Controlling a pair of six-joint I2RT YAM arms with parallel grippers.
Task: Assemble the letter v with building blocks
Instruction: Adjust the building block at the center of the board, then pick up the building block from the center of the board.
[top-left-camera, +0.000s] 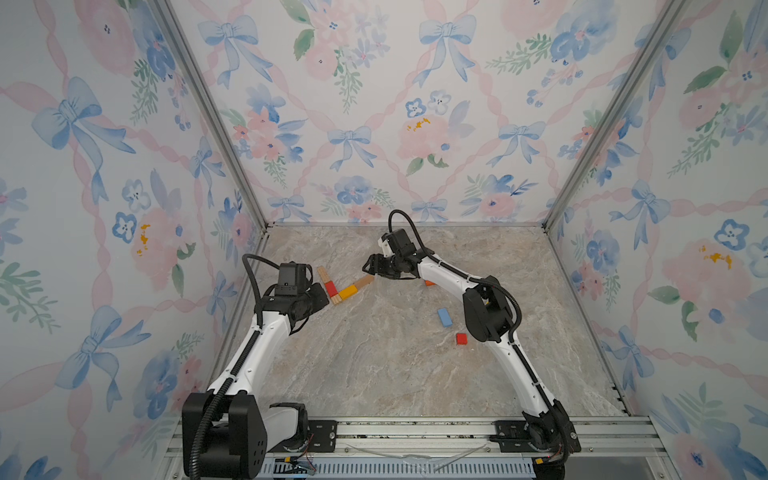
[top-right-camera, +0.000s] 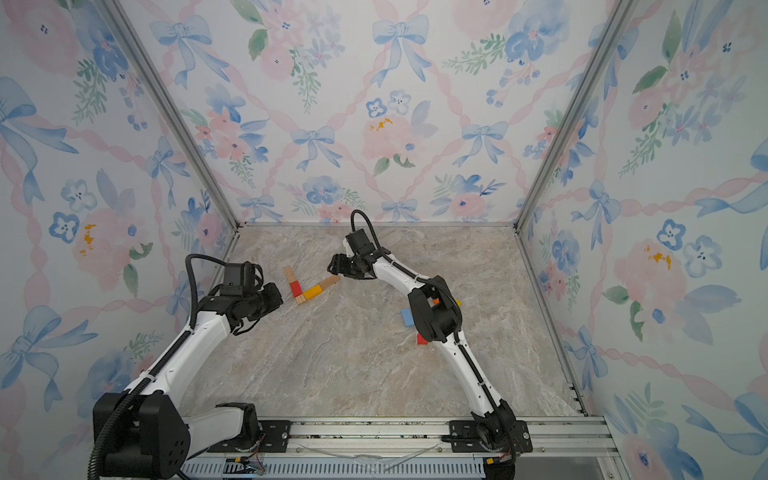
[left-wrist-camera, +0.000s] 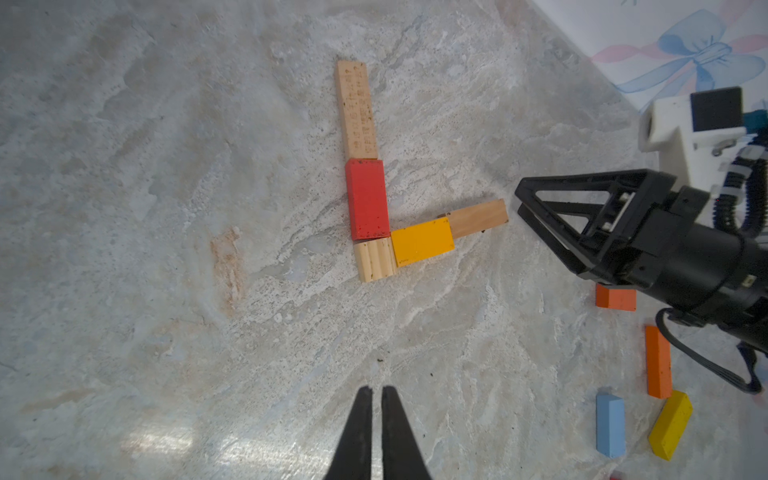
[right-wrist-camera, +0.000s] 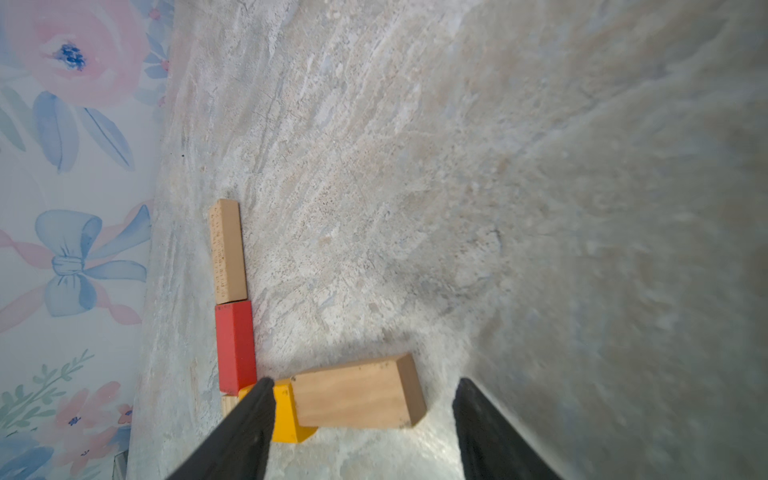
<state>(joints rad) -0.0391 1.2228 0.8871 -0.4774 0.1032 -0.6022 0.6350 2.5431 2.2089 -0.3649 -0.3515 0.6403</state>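
Note:
Several building blocks lie joined in an angle on the marble floor: a long wood bar (left-wrist-camera: 356, 110), a red block (left-wrist-camera: 367, 199), a small wood square (left-wrist-camera: 375, 259), a yellow block (left-wrist-camera: 422, 243) and a wood block (left-wrist-camera: 478, 218) at the outer end. My right gripper (right-wrist-camera: 365, 380) is open and just off that end wood block's outer tip. It hovers at the same block's tip in both top views (top-left-camera: 368, 266) (top-right-camera: 332, 266). My left gripper (left-wrist-camera: 377, 389) is shut on nothing, a short way from the angle's corner (top-left-camera: 335, 300).
Loose blocks lie near the right arm: a light blue one (top-left-camera: 444, 317), a red one (top-left-camera: 461, 338), an orange one (left-wrist-camera: 615, 298), an orange bar (left-wrist-camera: 658, 361) and a yellow one (left-wrist-camera: 670, 424). Papered walls (top-left-camera: 374, 124) enclose the floor on three sides.

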